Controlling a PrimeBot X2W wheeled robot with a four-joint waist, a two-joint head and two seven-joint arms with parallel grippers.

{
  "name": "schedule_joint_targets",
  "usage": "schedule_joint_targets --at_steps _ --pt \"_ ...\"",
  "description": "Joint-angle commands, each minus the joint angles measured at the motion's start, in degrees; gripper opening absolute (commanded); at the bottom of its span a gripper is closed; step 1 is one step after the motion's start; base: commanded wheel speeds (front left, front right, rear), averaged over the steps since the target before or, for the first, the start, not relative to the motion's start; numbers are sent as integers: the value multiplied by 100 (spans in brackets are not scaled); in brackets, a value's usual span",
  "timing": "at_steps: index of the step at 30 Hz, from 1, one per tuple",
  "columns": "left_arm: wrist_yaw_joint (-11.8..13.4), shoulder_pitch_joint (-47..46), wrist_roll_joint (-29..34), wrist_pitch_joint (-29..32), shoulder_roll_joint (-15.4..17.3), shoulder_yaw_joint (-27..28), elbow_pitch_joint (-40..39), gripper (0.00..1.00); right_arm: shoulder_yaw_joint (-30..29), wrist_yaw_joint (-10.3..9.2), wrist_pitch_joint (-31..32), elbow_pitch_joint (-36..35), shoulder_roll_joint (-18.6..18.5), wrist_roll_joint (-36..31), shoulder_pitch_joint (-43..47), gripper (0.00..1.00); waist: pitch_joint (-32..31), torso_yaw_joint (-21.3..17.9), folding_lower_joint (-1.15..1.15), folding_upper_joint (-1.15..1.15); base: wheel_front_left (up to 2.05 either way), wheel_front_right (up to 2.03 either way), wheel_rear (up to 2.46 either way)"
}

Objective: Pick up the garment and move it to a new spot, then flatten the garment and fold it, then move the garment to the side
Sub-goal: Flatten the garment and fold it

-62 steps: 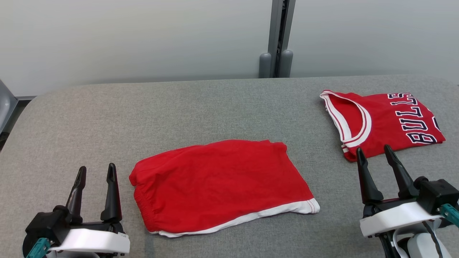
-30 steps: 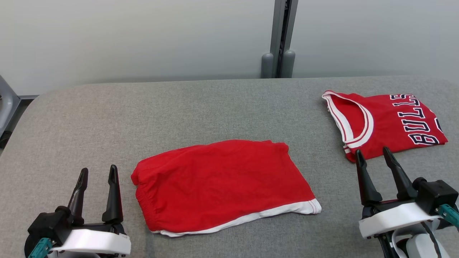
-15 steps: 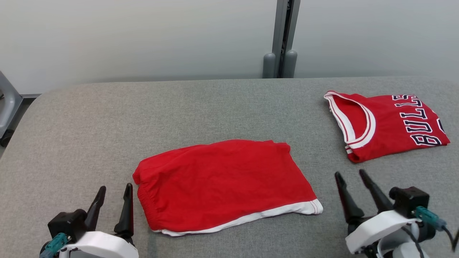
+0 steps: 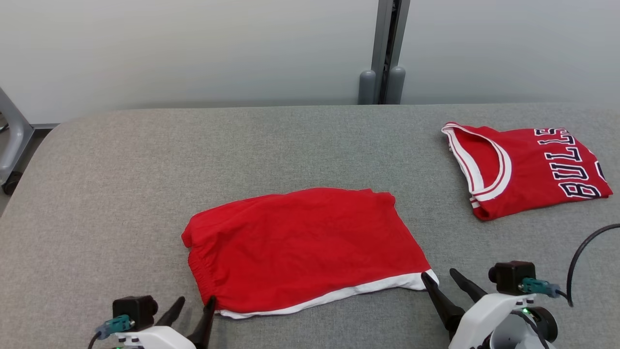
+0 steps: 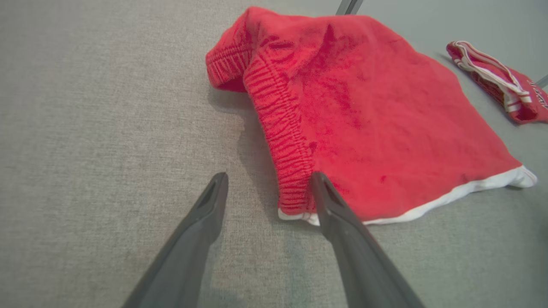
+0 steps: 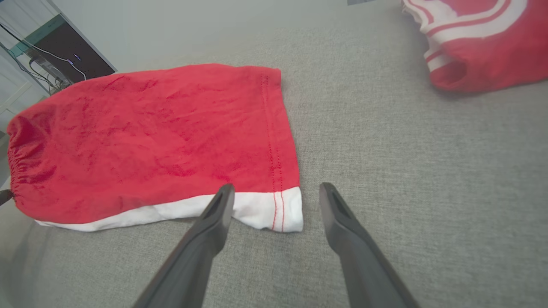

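Your red shorts lie flat in the middle of the table — left gripper at the waistband corner, right gripper at the white-hem corner, both with jaws apart, nothing held.

Red shorts, white band along the near edge, gathered elastic waistband at left. Lying flat, slightly wrinkled, mid grey surface, long side running left-right, a bit skewed.

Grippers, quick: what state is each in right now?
Left gripper: open, empty, at the red shorts waistband corner.
Right gripper: open, empty, at the shorts' white hem corner.
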Motion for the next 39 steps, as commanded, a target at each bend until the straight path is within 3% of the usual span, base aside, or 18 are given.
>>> schedule_joint_targets --at_steps 1,10,28,29,30,32,33,35,36,37,38,39 --pt "-35 -41 -52 95 59 -63 38 100 56 5 76 78 -52 95 -86 100 8 4 0 0 0 0 0" --pt "-121 -161 -337 554 126 -537 195 100 322 5 356 608 -49 293 -447 100 65 66 0 0 0 0 0" --pt "-124 -748 -832 200 294 -1132 969 100 819 5 274 875 -101 684 -695 100 105 74 0 0 0 0 0" --pt "-125 -739 -862 198 305 -1155 986 100 847 5 265 880 -102 711 -703 91 97 70 0 0 0 0 0" --pt "-125 -734 -895 198 316 -1182 1005 96 867 5 256 881 -104 723 -710 51 87 64 0 0 0 0 0" --pt "-125 -737 -920 164 359 -1195 998 78 910 5 234 892 -102 784 -723 35 69 53 0 0 0 0 0" --pt "-125 -728 -934 155 371 -1203 992 72 928 5 212 891 -111 795 -729 33 60 51 0 0 0 0 0" --pt "-125 -679 -976 172 376 -1230 969 47 976 5 182 906 -129 844 -718 8 41 51 0 0 0 0 0" --pt "-125 -664 -985 173 388 -1237 951 41 1002 5 153 900 -137 875 -720 0 38 54 0 0 0 0 0" --pt "-125 -664 -985 173 388 -1237 951 41 1002 5 153 900 -137 875 -720 0 38 54 0 0 0 0 0" --pt "-125 -654 -995 155 399 -1240 925 30 1021 5 138 892 -144 898 -725 0 37 58 0 0 0 0 0" --pt "-125 -641 -1006 151 409 -1246 909 7 1039 5 117 894 -154 920 -728 0 34 63 0 0 0 0 0"
